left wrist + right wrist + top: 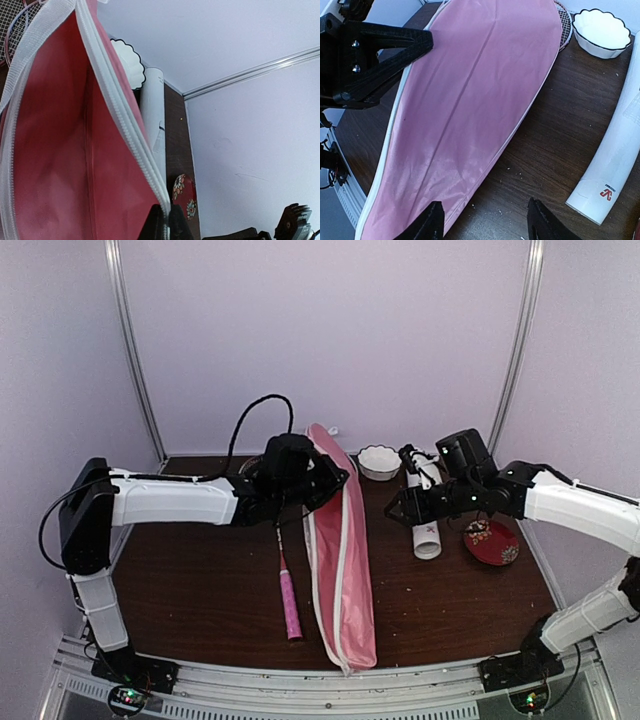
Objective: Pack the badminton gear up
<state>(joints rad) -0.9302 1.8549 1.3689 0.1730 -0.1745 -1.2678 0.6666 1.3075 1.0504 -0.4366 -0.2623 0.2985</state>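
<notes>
The long pink racket cover (343, 540) lies down the middle of the table, its wide end lifted at the back. My left gripper (335, 480) is shut on the cover's white zipper edge (170, 207) and holds that flap up. In the left wrist view the cover's open inside (55, 150) fills the left. One racket with a pink handle (289, 605) lies left of the cover. The white tube (424, 525) lies right of it and also shows in the right wrist view (615, 160). My right gripper (485, 222) is open and empty over bare table beside the cover (470, 100). No shuttlecocks show.
A small white scalloped bowl (378, 461) sits at the back, also in the right wrist view (601, 31). A red patterned dish (491, 541) lies at the right, under my right arm. Racket strings (20, 22) show behind the cover. Walls enclose the table on three sides.
</notes>
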